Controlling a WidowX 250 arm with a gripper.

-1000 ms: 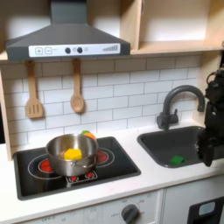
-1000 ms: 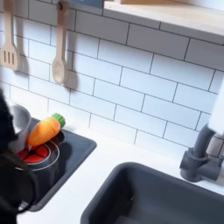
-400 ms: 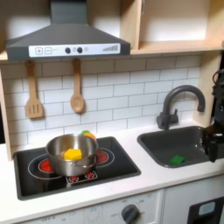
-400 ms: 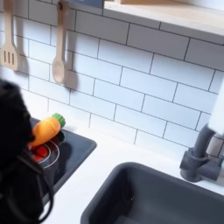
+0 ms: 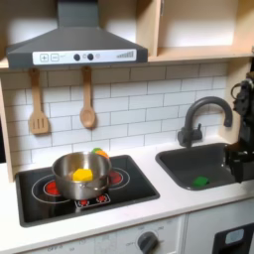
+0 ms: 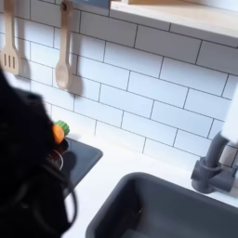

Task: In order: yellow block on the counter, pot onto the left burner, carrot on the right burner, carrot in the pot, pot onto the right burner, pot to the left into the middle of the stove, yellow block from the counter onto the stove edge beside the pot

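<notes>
Resting inside the pot point(image 5: 69, 177), low against the wall at 6 o'clock of its round in the first exterior view: the yellow block point(image 5: 83, 175). Looks light, stiff and smooth, likely slippery plastic, small enough to pinch across its short sides. Best taken from straight above, with fingers dropped inside the steel rim and kept off the wall, since a nudge could slide so light a pot. Judged a shallow reach, given the low walls.

Standing near the middle of the stove point(image 5: 139, 189), between the two red burners: the pot itself, shiny and rigid. Lying just behind it at about 1 o'clock: the carrot point(image 5: 99, 153), partly hidden by the rim. Surrounding the cooktop: the counter point(image 5: 169, 203), with the sink point(image 5: 189, 159) at 3 o'clock and a small green piece point(image 5: 201, 182) on its floor.

Hanging at the 3 o'clock edge of the first exterior view, over the sink's far end and well apart from the pot: the dark arm, with what seems to be the gripper point(image 5: 239, 162). Cannot tell whether its fingers are spread or pressed together; too dark and cropped.

Compared with a second ago: pot, block and carrot unmoved in the first exterior view. Spreading much farther across the second exterior view from 9 o'clock: a dark blurred mass point(image 6: 28, 167), leaving just the carrot's green end and a sliver of orange, where the whole carrot lay plain earlier.
</notes>
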